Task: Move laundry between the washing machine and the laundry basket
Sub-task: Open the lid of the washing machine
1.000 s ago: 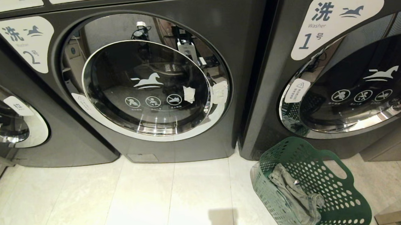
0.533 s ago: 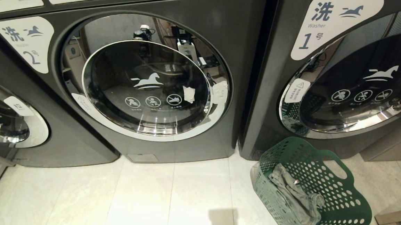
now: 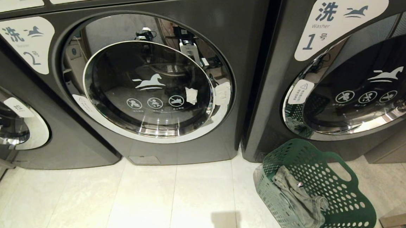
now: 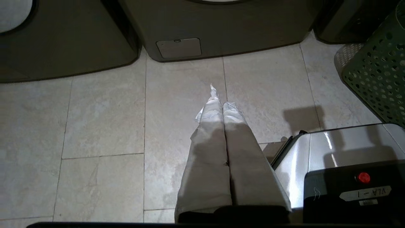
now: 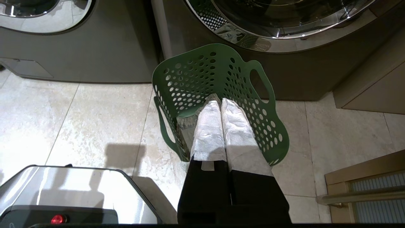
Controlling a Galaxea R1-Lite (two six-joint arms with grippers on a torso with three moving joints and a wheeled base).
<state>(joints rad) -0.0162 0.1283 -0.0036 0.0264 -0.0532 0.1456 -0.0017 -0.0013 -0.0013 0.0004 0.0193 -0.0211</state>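
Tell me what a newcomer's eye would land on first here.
The washing machine labelled 2 fills the head view's middle, its chrome-ringed round door shut. To its lower right, on the pale tiled floor, stands the laundry basket with the laundry crumpled inside.

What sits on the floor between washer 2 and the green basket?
Nothing: in the head view only bare pale floor tile lies between the washing machine and the laundry basket; the left wrist view agrees.
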